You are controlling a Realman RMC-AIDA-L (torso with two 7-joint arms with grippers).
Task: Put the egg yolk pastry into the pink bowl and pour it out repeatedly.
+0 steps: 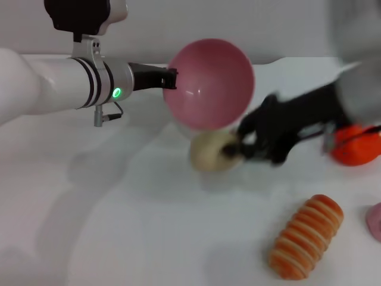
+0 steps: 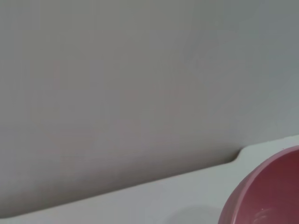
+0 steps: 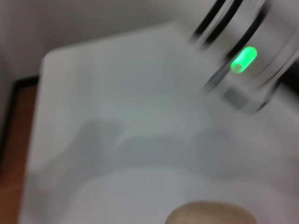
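My left gripper [image 1: 171,78] is shut on the rim of the pink bowl [image 1: 208,83] and holds it in the air, tipped on its side with the opening facing me. The bowl's rim also shows in the left wrist view [image 2: 268,196]. The bowl looks empty. Just below it, the pale beige egg yolk pastry [image 1: 209,152] sits high over the white table, and my black right gripper [image 1: 237,149] is shut on its right side. The pastry's top [image 3: 210,213] shows in the right wrist view.
An orange-and-cream striped roll [image 1: 306,236] lies at the front right. An orange-red rounded object [image 1: 355,143] sits at the right behind my right arm, and a pink thing [image 1: 375,220] at the right edge. The left arm's wrist with its green light [image 3: 243,60] shows ahead.
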